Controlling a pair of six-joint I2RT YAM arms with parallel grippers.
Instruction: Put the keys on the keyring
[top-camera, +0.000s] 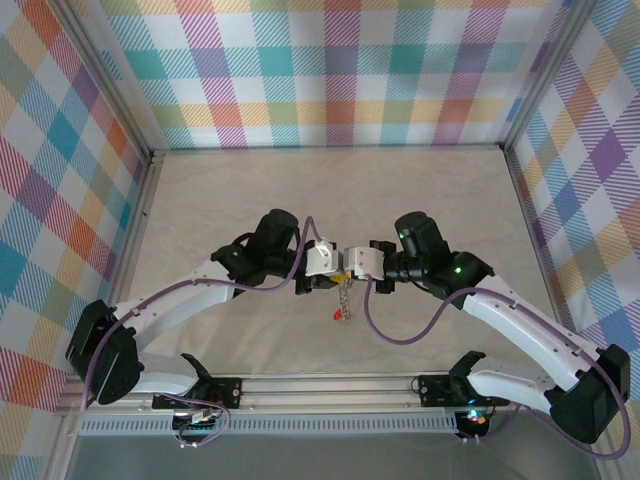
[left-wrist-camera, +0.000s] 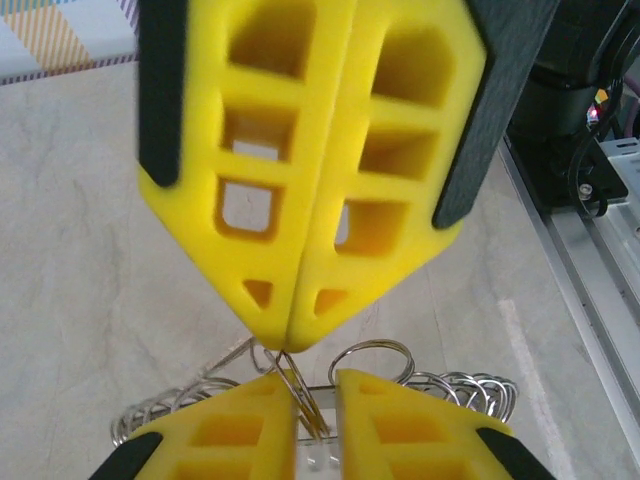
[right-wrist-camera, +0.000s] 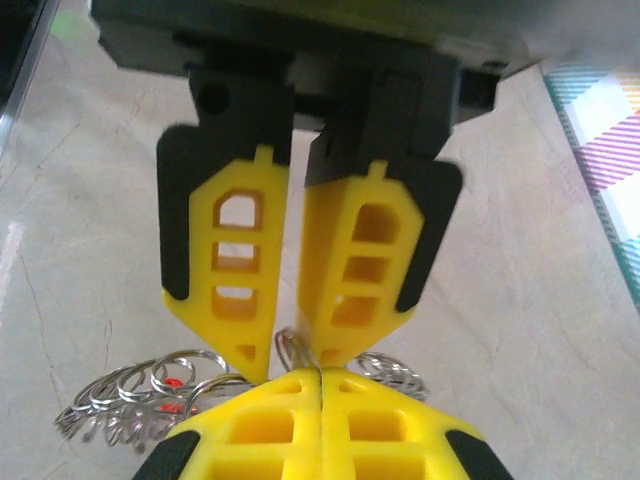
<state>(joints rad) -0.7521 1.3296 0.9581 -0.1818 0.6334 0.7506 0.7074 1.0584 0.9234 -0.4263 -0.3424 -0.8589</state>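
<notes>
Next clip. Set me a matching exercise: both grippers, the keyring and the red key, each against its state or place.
Things:
1. left gripper
2. right gripper
3. keyring
4. red key

States or places:
A. jaws pressed shut, pinching a wire loop
B. jaws narrowly apart, a wire loop between them
C. silvery wire coils spread between both grippers
D. seen just below both grippers in the top view

Pairs: 1-B, 2-A, 3-C, 4-D

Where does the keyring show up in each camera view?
Top external: the keyring shows at centre, just below the right gripper.
Left wrist: silvery loops along the bottom.
Right wrist: loops at lower left and bottom centre.
Shared landmark: the right gripper's shut yellow tips.
</notes>
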